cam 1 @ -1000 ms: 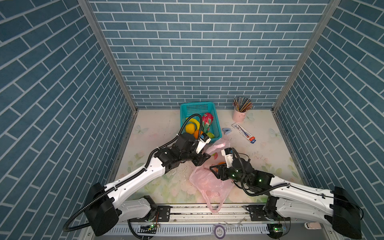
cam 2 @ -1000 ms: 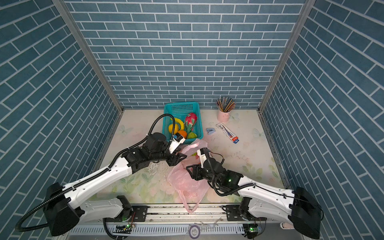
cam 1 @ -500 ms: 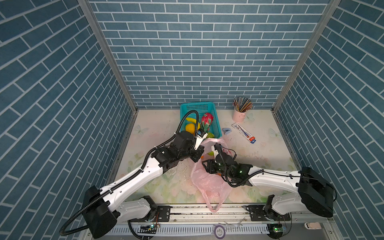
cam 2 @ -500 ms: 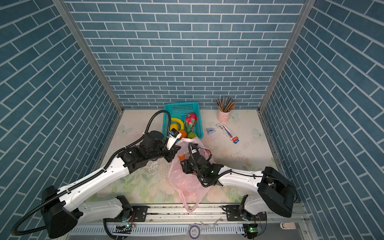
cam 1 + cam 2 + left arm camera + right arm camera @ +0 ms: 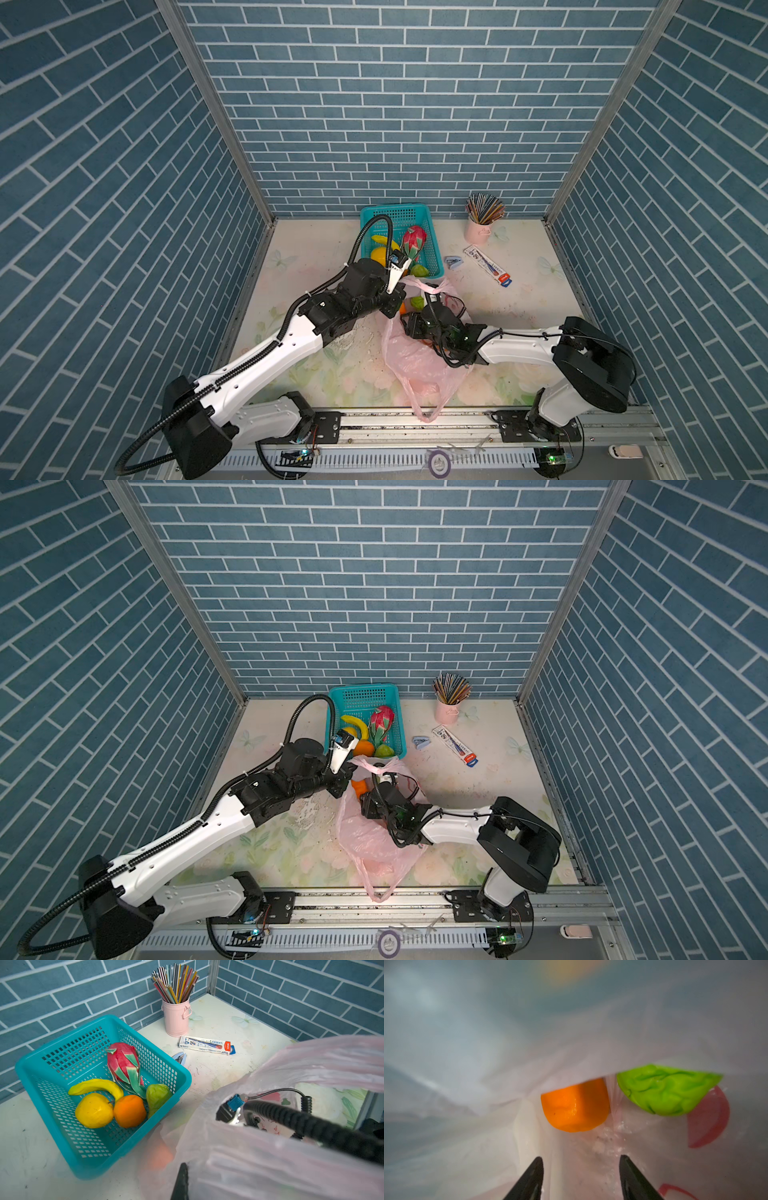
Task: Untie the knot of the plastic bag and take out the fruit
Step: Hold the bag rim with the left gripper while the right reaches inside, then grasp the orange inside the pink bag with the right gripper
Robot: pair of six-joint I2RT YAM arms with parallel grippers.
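The pink plastic bag (image 5: 415, 365) (image 5: 365, 841) lies mid-table with its mouth open toward the basket; no knot shows. My left gripper (image 5: 395, 305) (image 5: 185, 1167) is shut on the bag's rim film (image 5: 270, 1167) and holds it up. My right gripper (image 5: 411, 323) (image 5: 581, 1167) is inside the bag, open and empty. Just ahead of its fingertips lie an orange fruit (image 5: 575, 1105) (image 5: 358, 786) and a crumpled green fruit (image 5: 664, 1093), apart from the fingers. In the teal basket (image 5: 104, 1020) lie a dragon fruit (image 5: 122, 1061), a yellow fruit (image 5: 93, 1110), an orange (image 5: 129, 1110) and a green fruit (image 5: 156, 1095).
A banana (image 5: 97, 1085) also lies in the basket (image 5: 434, 249), which stands against the back wall. Right of it are a pink cup of pencils (image 5: 478, 228), a small stapler (image 5: 450, 262) and a pen box (image 5: 486, 266). Brick walls close in three sides.
My left gripper has shut on the bag's rim and lifted it a little. My right gripper has pushed forward into the bag's mouth, its arm folding in, and has opened slightly wider.
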